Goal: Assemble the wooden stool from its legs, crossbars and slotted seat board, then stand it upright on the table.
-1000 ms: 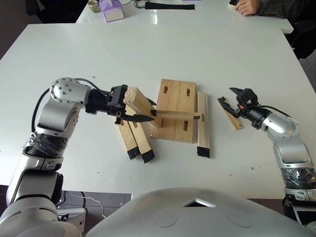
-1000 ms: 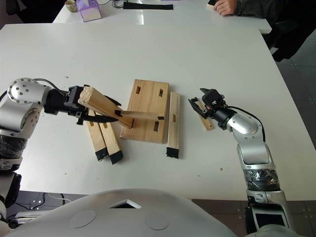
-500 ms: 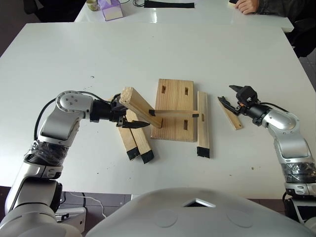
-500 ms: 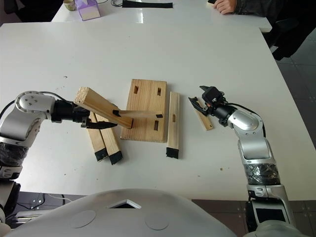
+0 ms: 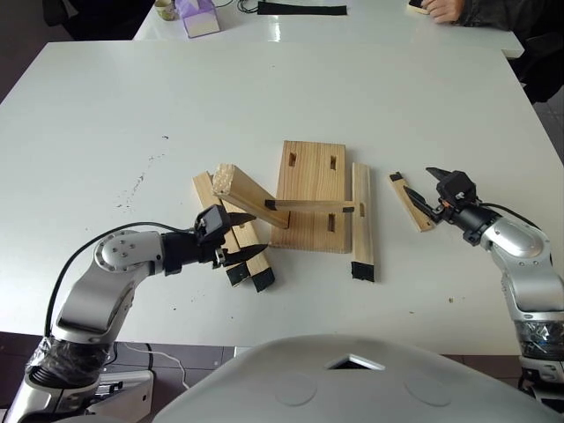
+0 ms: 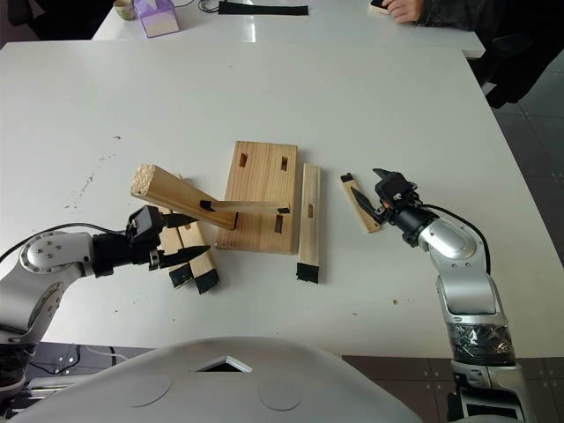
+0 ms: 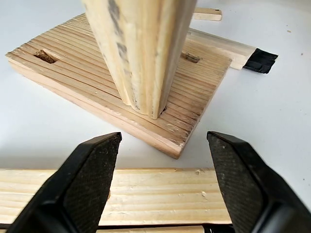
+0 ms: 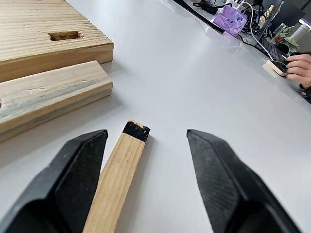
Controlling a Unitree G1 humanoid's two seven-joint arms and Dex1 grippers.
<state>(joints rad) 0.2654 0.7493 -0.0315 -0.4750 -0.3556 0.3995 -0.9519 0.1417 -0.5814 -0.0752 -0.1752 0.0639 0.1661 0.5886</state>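
Note:
The slotted seat board (image 5: 313,189) lies flat at mid-table. A leg (image 5: 248,196) stands upright in its front-left slot, and a thin crossbar (image 5: 313,205) juts from this leg over the board, its far end free; a second leg (image 5: 362,220) lies along the board's right side. Two more legs (image 5: 236,251) lie side by side left of the upright one. My left gripper (image 5: 252,234) is open just in front of them, holding nothing; the upright leg (image 7: 141,48) stands beyond its fingers (image 7: 87,184). A short crossbar (image 5: 411,203) lies right of the board, with my open right gripper (image 5: 426,187) at its end (image 8: 116,179).
A second table at the back holds a purple box (image 5: 198,16), a cup (image 5: 166,9) and a black strip (image 5: 302,9); a person's hand (image 5: 441,9) rests there. The white table (image 5: 264,97) has bare room to the left and far side.
My left gripper has drawn back toward the near edge and now sits lower, away from the upright leg, which stays standing. My right gripper has backed off slightly to the right of the short crossbar.

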